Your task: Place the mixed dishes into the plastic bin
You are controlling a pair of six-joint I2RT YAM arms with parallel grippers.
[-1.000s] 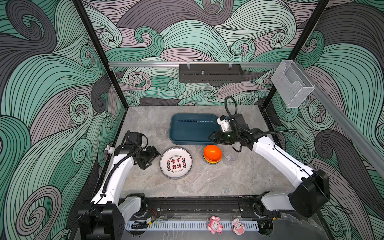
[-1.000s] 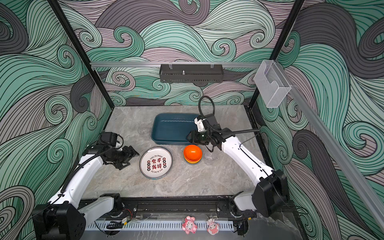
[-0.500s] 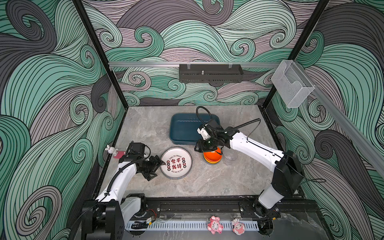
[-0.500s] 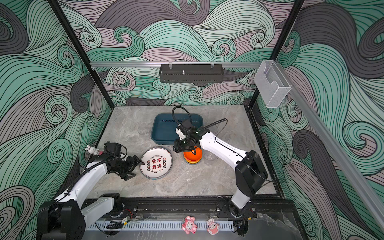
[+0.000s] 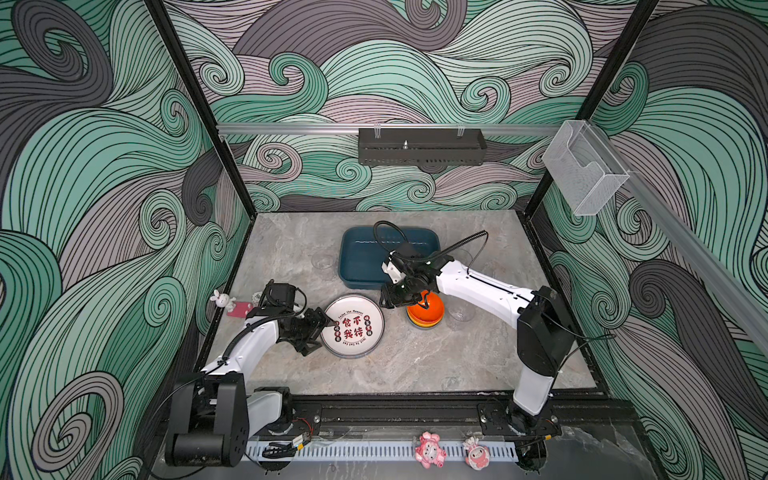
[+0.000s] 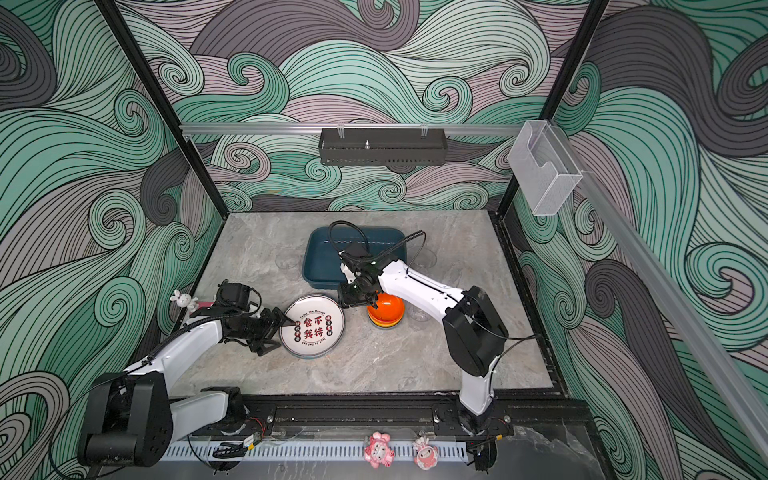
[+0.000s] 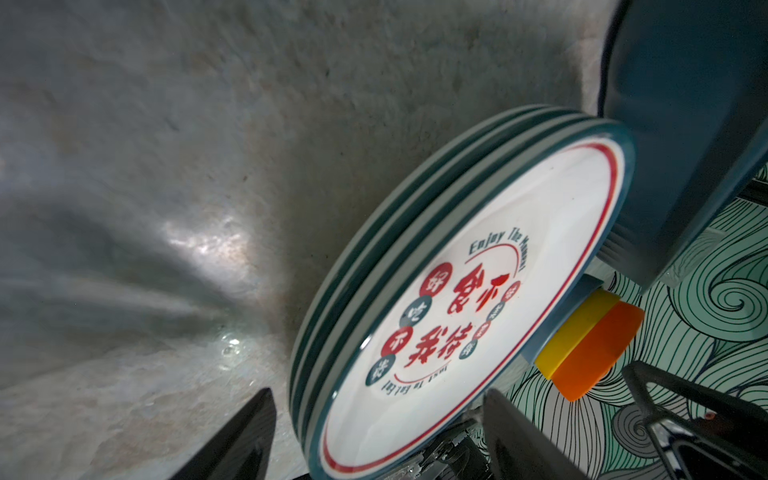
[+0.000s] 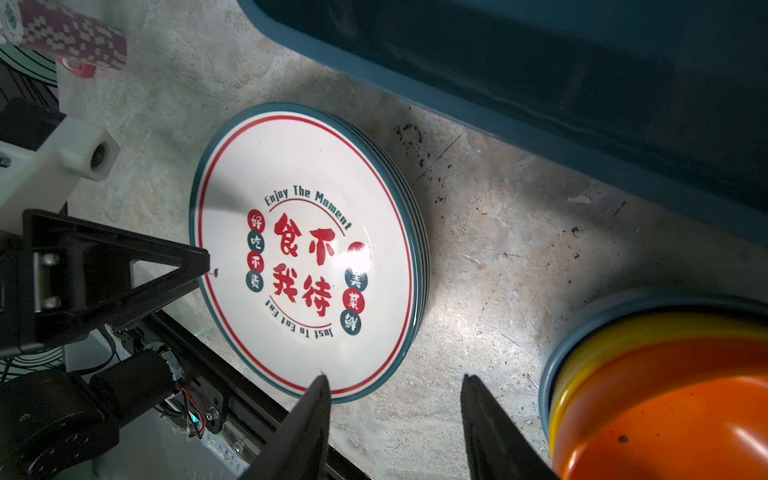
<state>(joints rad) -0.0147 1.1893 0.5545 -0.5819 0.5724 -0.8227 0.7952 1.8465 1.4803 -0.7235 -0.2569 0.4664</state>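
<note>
**Left gripper** [image 7: 378,392]: jaws wide apart, straddling the near rim of the plate stack [image 5: 353,327], with one fingertip over the top plate and no clamp made. The stack lies flat, printed face up, and its "Enjoy The Moment" arc is turned toward the plastic bin [image 5: 361,257].

**Right gripper** [image 8: 395,376]: jaws apart, holding nothing, poised over the table [image 5: 415,365] between the plates and the stacked bowls [image 5: 426,311]. The bowls sit upright, orange uppermost.

**Bin**: just behind this gripper's wrist, its long axis running side to side in both top views. All the dishes lie outside it.
</note>
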